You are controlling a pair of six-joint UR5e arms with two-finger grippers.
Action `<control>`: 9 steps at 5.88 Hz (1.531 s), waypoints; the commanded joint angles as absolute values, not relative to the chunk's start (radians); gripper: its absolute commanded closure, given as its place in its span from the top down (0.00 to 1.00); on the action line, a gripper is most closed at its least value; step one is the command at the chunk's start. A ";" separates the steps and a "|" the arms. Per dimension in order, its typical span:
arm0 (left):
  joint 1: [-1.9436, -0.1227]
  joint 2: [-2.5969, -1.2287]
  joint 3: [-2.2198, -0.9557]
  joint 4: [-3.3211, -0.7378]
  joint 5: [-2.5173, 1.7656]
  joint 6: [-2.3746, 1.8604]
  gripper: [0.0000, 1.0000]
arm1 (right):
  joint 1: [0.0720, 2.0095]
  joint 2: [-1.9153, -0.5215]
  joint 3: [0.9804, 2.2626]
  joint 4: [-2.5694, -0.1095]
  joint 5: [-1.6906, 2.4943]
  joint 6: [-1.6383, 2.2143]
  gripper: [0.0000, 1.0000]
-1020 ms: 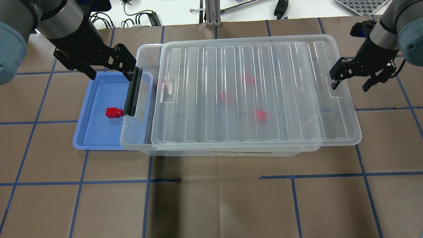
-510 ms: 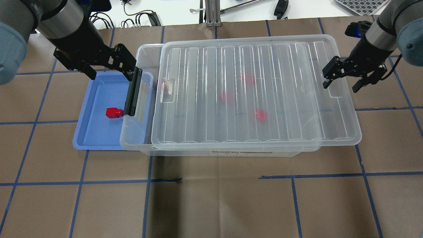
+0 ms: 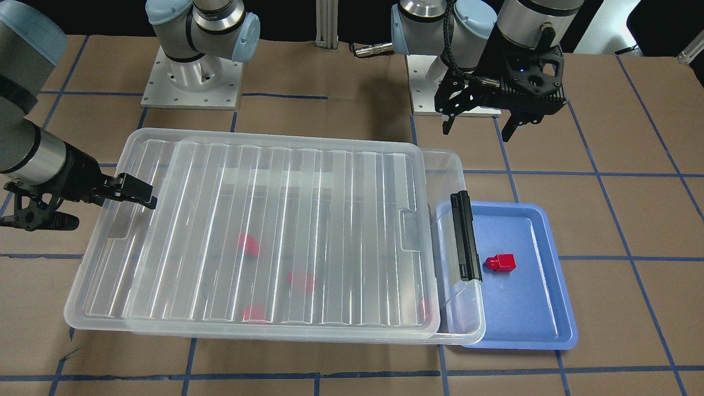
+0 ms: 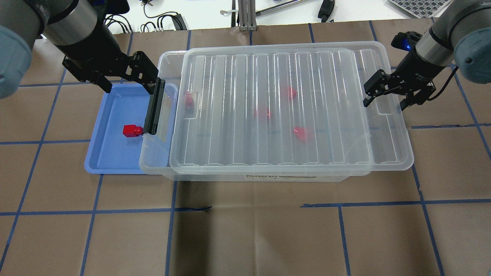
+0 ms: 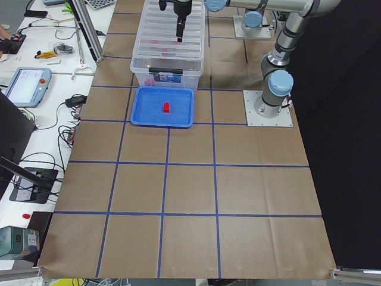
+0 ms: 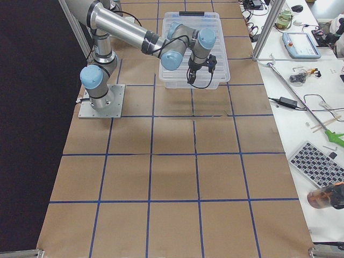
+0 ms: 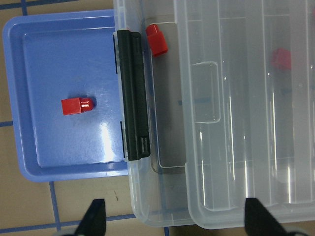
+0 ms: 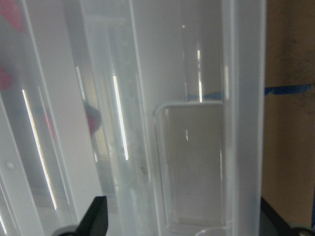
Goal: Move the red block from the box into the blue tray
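One red block (image 4: 132, 130) lies in the blue tray (image 4: 111, 153), also in the front view (image 3: 500, 263) and the left wrist view (image 7: 76, 105). The tray sits partly under the left end of the clear box (image 4: 276, 107), by its black latch bar (image 4: 154, 107). Several red blocks (image 4: 302, 133) show through the ribbed lid. The lid leaves a narrow gap at the latch end. My left gripper (image 4: 128, 82) is open and empty above the tray's far edge. My right gripper (image 4: 384, 103) is open, its fingers at the lid's right-end handle recess (image 8: 192, 167).
A white bench with cables and tools (image 4: 165, 19) and an aluminium post (image 4: 245, 17) lie beyond the table's far edge. Both arm bases (image 3: 190, 77) stand on the near side of the box. Brown paper with blue tape lines (image 4: 249, 209) covers the table.
My right gripper has moved left onto the lid's right end, and the lid has slid left over the box, narrowing the gap by the latch. The left arm has not moved.
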State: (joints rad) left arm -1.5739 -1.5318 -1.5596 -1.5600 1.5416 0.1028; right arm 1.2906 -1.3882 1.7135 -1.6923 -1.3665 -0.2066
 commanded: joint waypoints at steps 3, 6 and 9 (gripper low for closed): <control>-1.574 -1.529 -1.565 -1.560 1.542 0.104 0.99 | 1.342 -1.388 1.712 -1.698 -1.316 -0.160 1.00; -1.575 -1.529 -1.568 -1.559 1.542 0.106 0.99 | 1.348 -1.388 1.710 -1.700 -1.315 -0.152 1.00; -1.575 -1.529 -1.568 -1.559 1.543 0.106 0.99 | 1.345 -1.385 1.616 -1.707 -1.443 -0.217 1.00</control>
